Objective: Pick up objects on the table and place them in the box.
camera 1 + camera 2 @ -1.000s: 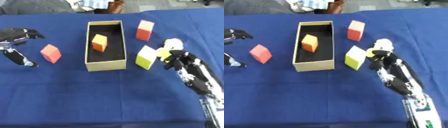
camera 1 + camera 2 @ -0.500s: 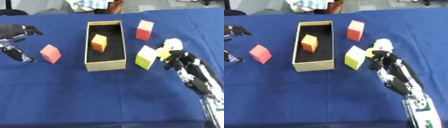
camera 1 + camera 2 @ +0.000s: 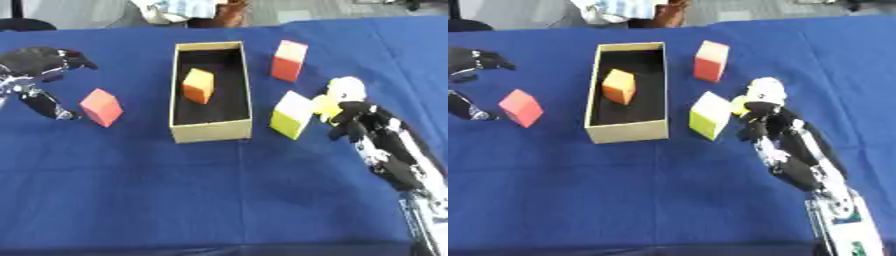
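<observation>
An open tan cardboard box stands lengthwise in the middle of the blue table, with an orange cube inside it. A yellow-green cube lies just right of the box. My right hand is at a white-and-yellow toy by that cube's right side. A red block with a pale top stands further back, right of the box. A red cube lies left of the box. My left hand hovers up and left of the red cube, fingers relaxed and holding nothing.
The blue cloth covers the whole table. My right forearm runs from the lower right corner up to the hand. A person sits beyond the far edge, not touching anything.
My left hand has drifted a little toward the red cube. The right hand and all the blocks have stayed in place.
</observation>
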Controlling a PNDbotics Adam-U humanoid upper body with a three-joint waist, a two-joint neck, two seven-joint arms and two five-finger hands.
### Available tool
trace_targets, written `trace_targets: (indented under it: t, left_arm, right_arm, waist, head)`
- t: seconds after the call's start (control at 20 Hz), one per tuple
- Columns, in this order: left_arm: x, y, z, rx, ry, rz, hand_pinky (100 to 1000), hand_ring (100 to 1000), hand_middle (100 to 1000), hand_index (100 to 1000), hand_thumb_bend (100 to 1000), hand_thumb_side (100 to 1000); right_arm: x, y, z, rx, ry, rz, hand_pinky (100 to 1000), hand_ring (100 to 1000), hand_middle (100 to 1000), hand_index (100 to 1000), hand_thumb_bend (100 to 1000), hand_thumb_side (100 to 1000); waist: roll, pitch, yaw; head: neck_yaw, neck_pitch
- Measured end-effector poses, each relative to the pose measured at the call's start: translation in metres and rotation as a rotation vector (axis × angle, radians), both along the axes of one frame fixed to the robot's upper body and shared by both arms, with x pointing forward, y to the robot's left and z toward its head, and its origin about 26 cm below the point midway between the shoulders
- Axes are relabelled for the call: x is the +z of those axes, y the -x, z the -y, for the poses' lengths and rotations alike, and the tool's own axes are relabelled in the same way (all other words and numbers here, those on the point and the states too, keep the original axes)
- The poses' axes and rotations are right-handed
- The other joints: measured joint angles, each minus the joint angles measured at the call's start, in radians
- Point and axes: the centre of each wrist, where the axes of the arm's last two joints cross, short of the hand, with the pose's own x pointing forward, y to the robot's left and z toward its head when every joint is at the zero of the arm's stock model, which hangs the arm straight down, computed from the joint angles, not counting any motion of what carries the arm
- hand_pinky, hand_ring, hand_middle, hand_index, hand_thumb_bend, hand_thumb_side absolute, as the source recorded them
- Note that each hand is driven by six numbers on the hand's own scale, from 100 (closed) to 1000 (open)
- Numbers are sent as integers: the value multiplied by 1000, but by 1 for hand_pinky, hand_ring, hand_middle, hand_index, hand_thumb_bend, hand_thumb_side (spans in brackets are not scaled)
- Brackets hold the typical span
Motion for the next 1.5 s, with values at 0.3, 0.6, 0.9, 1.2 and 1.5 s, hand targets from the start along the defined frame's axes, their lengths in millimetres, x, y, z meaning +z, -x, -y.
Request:
trace_targets:
  t: [0.3, 0.6, 0.9, 1.2, 1.5]
  left_arm:
    - [-6, -4, 4, -27, -22, -40, 840, 821, 828, 922, 575, 168]
    - [-10, -6, 6, -41, -24, -63, 837, 816, 818, 917, 550, 160]
    - [-12, -8, 10, -50, -8, -59, 833, 811, 808, 911, 497, 146]
    - [-13, -12, 17, -64, -2, -57, 831, 806, 782, 891, 491, 141]
    - [-17, -15, 20, -80, -22, -89, 824, 791, 743, 863, 485, 145]
  right_arm:
    - [0, 0, 0, 0, 0, 0, 576, 571, 612, 796, 100, 465]
    - [-1, 0, 0, 0, 1, -3, 576, 571, 612, 796, 100, 465]
    - [-2, 0, 0, -1, 1, -6, 576, 571, 612, 796, 100, 464]
    - [-2, 0, 0, -1, 2, -7, 576, 571, 612, 795, 100, 464]
    - [-2, 0, 0, -1, 3, -7, 576, 572, 612, 795, 100, 465]
  waist:
    - [0, 0, -1]
    - [0, 0, -1]
    - [0, 0, -1]
    - [0, 0, -4]
    - [0, 0, -7]
  head:
    - [2, 0]
    - [2, 0]
    - [2, 0]
    - [2, 0]
    - [2, 0]
